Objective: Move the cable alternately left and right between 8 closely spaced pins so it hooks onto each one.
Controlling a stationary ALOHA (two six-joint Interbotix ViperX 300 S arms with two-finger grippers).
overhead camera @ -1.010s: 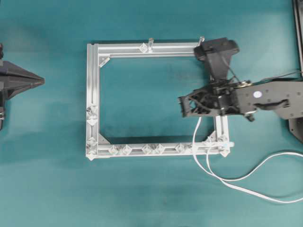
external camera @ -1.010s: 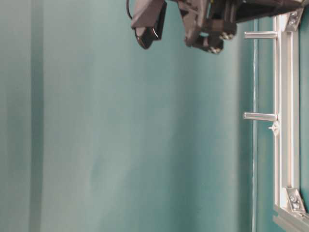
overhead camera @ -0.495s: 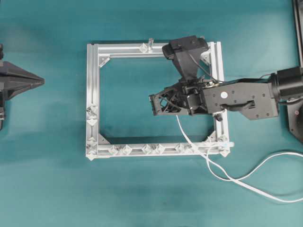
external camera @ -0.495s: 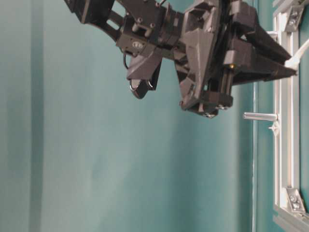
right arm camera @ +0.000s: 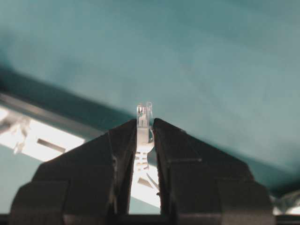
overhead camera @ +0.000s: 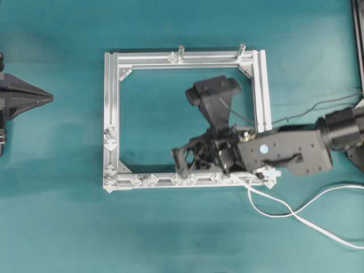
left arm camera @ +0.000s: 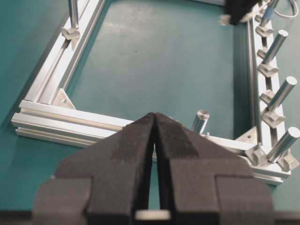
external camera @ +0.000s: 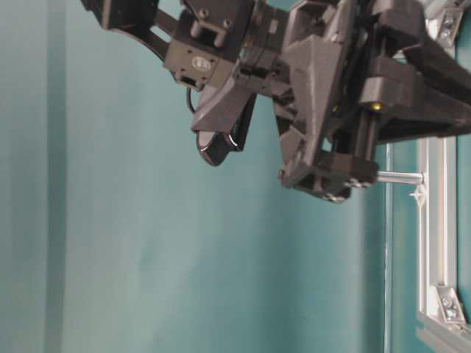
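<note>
The right gripper (right arm camera: 144,136) is clenched on the cable (overhead camera: 296,211) just behind its small clear plug (right arm camera: 144,117), which pokes out past the fingertips. Gripping that close to the tip probably gives the arm a stiff, steerable end to weave with, where the limp cord alone would flop.

In the overhead view the gripper (overhead camera: 177,162) sits inside the silver frame (overhead camera: 112,114), low against its bottom rail, pointing toward the frame's left side. The pins (overhead camera: 185,179) stand in a row along that same rail, with a few more on the frame's left rail. Holding the tip down at rail level looks meant to put the cord at the height where the studs can catch it.

From the gripper the cable runs back over the frame's bottom right corner and trails off in loose loops on the table (overhead camera: 170,239) below and right of the frame. That slack likely lets the cord feed along without tugging. No hooking on the bottom-rail pins is visible yet.

The left gripper (left arm camera: 153,123) is pressed shut with nothing between its pads, parked well clear to the left of the frame, out of the working arm's way
</note>
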